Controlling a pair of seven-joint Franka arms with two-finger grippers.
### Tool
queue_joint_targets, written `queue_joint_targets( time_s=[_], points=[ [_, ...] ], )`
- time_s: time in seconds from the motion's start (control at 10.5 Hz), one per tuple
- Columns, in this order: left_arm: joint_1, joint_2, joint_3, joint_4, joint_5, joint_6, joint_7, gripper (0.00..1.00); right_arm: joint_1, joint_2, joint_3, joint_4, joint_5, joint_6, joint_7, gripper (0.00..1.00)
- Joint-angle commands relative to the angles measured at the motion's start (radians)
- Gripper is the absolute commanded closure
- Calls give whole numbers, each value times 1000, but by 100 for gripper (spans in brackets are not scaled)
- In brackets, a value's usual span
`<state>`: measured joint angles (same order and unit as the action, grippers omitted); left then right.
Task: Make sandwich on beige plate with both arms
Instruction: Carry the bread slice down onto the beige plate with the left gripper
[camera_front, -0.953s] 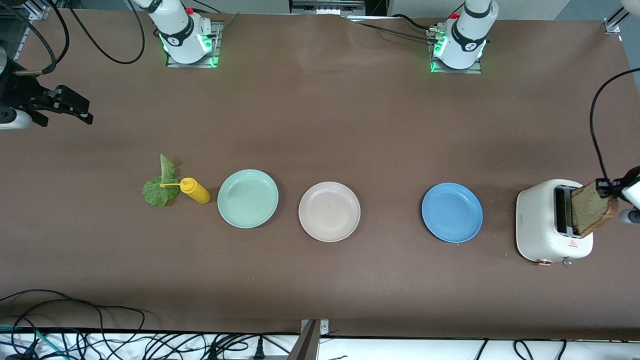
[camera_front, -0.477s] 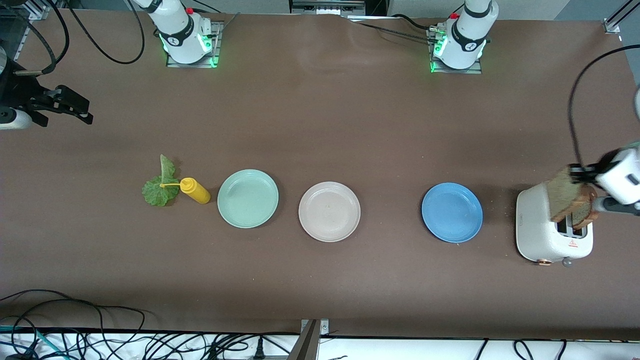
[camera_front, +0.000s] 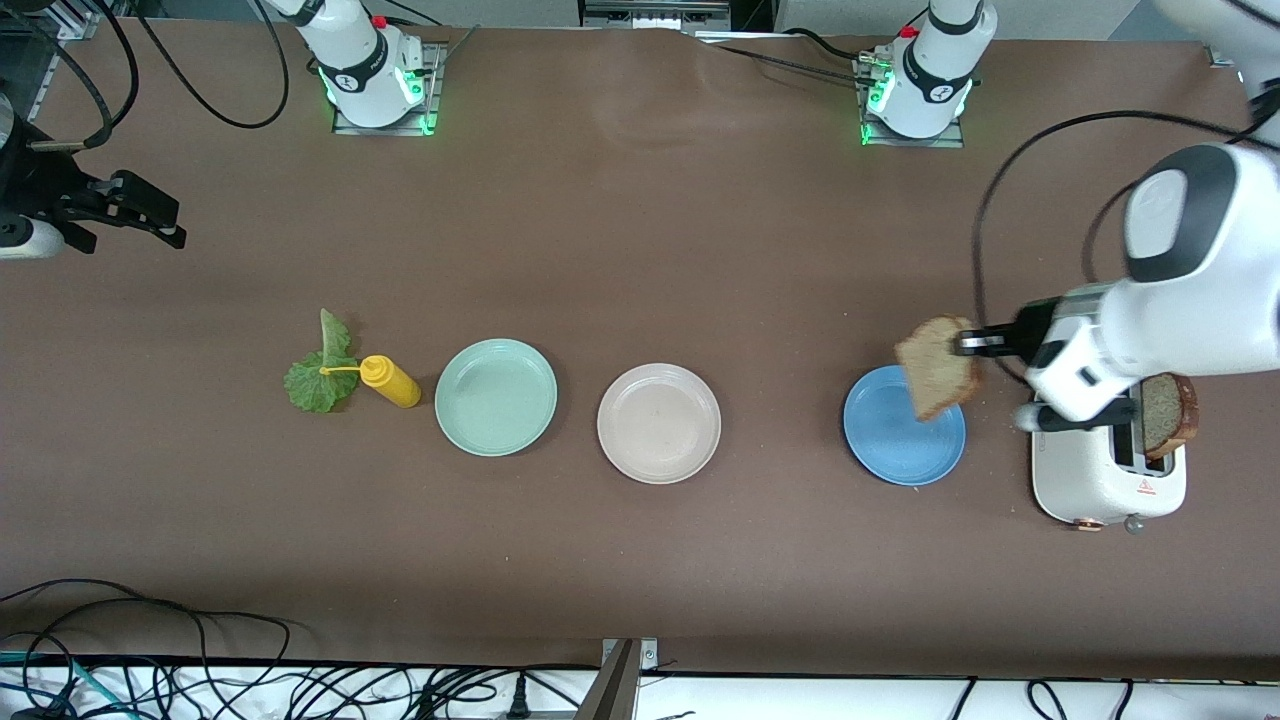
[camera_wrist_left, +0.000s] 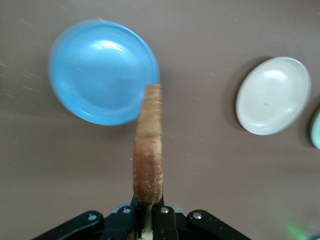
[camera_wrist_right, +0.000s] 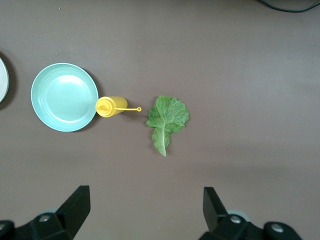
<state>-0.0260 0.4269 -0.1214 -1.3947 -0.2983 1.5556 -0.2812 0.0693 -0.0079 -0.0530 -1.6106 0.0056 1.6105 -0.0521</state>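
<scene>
Nearest the table's front edge, the toaster (camera_front: 1090, 480) keeps one slice (camera_front: 1165, 415). The beige plate (camera_front: 659, 423) sits bare mid-table. Left gripper (camera_front: 962, 345) pinches the bread (camera_front: 937, 367) by its crust over the blue plate (camera_front: 895, 440), likely plate-bound. Right gripper (camera_front: 165, 225) waits, spread.

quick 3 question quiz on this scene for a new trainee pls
1. True or false: the left gripper carries a bread slice over the blue plate.
2. What lies beside the yellow squeeze bottle? A) lettuce leaf B) a knife C) a cup
3. Fill in: a second bread slice stands in the ____.

Key: 1 true. 2 A. 3 toaster. The right gripper waits open at its arm's end; the beige plate holds nothing yet.
</scene>
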Motion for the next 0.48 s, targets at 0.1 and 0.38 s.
queue_joint_targets(
  time_s=[0.1, 0.38],
  points=[
    [-113, 49, 5, 14, -209, 91, -162, 100, 0, -15, 2, -9, -7, 8, 9, 0],
    [-227, 117, 3, 14, -262, 277, -255, 100, 0, -15, 2, -9, -6, 8, 9, 0]
  ],
)
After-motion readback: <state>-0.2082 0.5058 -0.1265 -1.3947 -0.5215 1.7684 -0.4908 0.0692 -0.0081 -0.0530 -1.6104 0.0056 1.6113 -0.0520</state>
